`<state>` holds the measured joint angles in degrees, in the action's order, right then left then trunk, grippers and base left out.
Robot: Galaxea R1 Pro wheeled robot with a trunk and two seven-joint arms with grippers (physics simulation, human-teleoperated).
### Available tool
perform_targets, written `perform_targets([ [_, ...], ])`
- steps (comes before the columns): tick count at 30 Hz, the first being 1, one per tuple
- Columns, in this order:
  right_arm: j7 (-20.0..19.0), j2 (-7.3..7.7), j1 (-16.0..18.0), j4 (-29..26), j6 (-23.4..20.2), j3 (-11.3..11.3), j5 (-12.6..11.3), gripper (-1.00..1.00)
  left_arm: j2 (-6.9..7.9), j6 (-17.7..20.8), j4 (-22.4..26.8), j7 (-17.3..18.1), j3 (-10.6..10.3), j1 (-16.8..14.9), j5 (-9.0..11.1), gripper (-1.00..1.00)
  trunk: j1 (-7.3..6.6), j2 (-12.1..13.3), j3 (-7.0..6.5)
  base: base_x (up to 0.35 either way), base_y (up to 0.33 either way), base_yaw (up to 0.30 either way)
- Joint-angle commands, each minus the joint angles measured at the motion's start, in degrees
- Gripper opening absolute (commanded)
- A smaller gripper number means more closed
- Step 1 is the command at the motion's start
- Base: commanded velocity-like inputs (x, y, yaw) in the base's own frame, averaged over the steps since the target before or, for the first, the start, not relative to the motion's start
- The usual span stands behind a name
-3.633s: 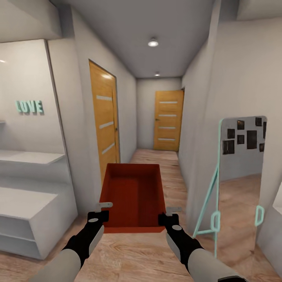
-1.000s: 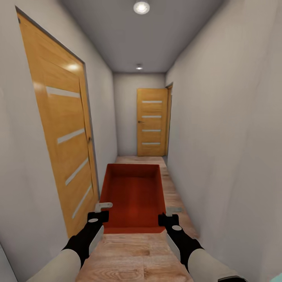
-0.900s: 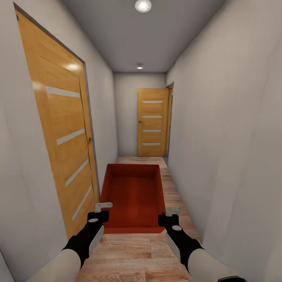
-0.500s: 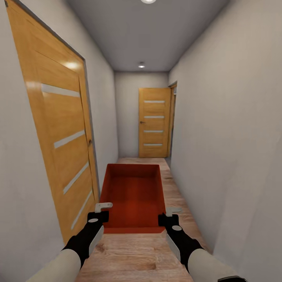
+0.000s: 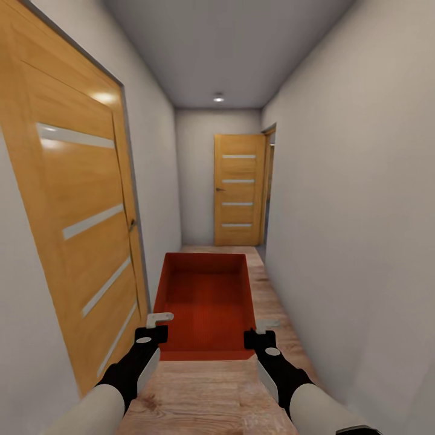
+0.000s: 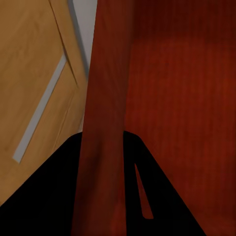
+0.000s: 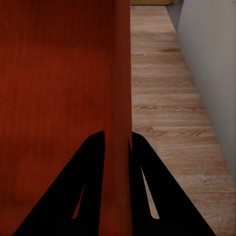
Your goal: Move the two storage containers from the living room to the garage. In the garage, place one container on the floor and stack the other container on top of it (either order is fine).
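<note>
One orange-red storage container (image 5: pixel 205 302) is carried in front of me, open side up and empty, above a light wood plank corridor floor. My left gripper (image 5: pixel 158 323) is shut on its left wall near the front corner, and my right gripper (image 5: pixel 258 331) is shut on its right wall. The left wrist view has the container wall (image 6: pixel 105 123) clamped between two dark fingers (image 6: pixel 147 196). In the right wrist view the container wall (image 7: pixel 120 98) likewise runs between the fingers (image 7: pixel 147 191).
I am in a narrow corridor with white walls. A wooden door (image 5: pixel 78 229) with pale stripes is close on the left. Another wooden door (image 5: pixel 239 190) stands at the far end, with an opening (image 5: pixel 267 187) beside it on the right. Plank floor (image 5: pixel 272 302) runs ahead.
The view has advanced down the corridor from the room with shelves and a mirror; the left door is nearer and larger. Both grippers keep the same hold on the container.
</note>
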<state>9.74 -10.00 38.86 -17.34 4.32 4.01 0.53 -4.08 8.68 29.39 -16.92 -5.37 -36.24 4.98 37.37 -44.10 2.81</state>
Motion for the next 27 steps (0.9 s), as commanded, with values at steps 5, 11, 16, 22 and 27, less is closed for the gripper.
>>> perform_targets([
  [5, 0.1, 0.0, 0.1, -0.2, 0.2, -0.1, 0.5, -1.0, 1.53, 0.3, 0.1, -0.6, 3.3, -0.1, 1.4, -1.0, 0.05, -0.1, 0.09, 0.326, 0.0, 0.0],
  [11, 0.1, 0.0, 0.1, -0.2, 0.2, -0.1, 0.5, -1.0, 1.59, 0.3, 0.1, -0.6, 3.3, -0.1, 1.4, -1.0, 0.05, -0.1, 0.09, 0.326, 0.0, 0.0],
  [16, 0.1, 0.0, 0.1, -0.2, 0.2, -0.1, 0.5, -1.0, 1.62, 0.3, 0.1, -0.6, 3.3, -0.1, 1.4, -1.0, 0.05, -0.1, 0.09, 0.326, 0.0, 0.0],
  [22, 0.1, 0.0, 0.1, -0.2, 0.2, -0.1, 0.5, -1.0, 1.62, 0.3, 0.1, -0.6, 3.3, -0.1, 1.4, -1.0, 0.05, -0.1, 0.09, 0.326, 0.0, 0.0],
  [27, 0.1, 0.0, 0.1, -0.2, 0.2, -0.1, 0.5, -1.0, 1.62, 0.3, 0.1, -0.6, 3.3, -0.1, 1.4, -1.0, 0.05, -0.1, 0.09, 0.326, 0.0, 0.0],
])
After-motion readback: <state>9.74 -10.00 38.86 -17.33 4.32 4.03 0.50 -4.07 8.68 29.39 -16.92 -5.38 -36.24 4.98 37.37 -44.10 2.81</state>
